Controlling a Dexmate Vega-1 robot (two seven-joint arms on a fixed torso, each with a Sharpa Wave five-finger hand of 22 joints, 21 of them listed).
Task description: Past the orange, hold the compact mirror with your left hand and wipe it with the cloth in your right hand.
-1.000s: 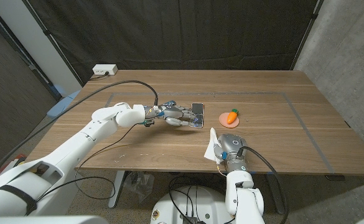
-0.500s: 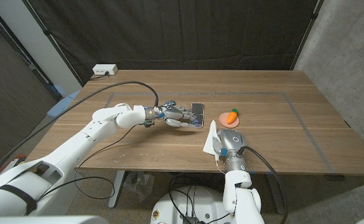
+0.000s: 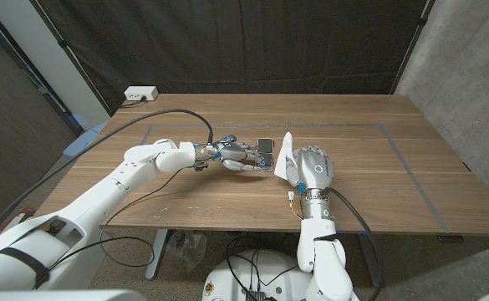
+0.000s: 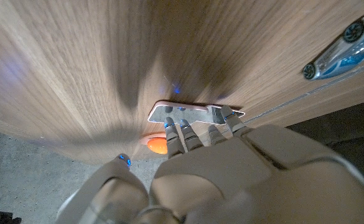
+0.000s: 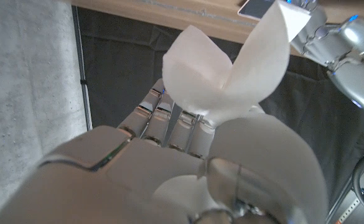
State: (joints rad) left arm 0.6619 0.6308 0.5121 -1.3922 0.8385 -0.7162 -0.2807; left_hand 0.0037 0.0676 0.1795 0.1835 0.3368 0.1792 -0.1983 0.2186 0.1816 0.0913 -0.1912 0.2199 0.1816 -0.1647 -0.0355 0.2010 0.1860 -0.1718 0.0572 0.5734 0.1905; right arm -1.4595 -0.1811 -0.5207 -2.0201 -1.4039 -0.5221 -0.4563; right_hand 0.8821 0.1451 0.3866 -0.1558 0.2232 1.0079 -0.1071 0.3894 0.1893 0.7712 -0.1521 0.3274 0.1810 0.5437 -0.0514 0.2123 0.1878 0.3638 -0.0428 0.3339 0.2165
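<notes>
Wooden table [image 3: 378,167]; on it a compact mirror [image 3: 265,154]; white power strip [image 3: 140,94] at far corner

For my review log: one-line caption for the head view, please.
Left hand holds the mirror on the table while the right hand brings the cloth beside it.

The mirror [image 3: 265,154] lies on the desk [image 3: 378,180] near its middle — the left hand [image 3: 234,154] is at its left side, fingers [image 4: 183,134] on it. Just right of the mirror is the right hand [image 3: 313,169], toward the near edge, with the cloth [image 3: 287,153] standing up between hand and mirror. A box [image 3: 141,94] sits at the far left corner. A toy car [image 4: 334,48] lies on the desk near the left hand.
</notes>
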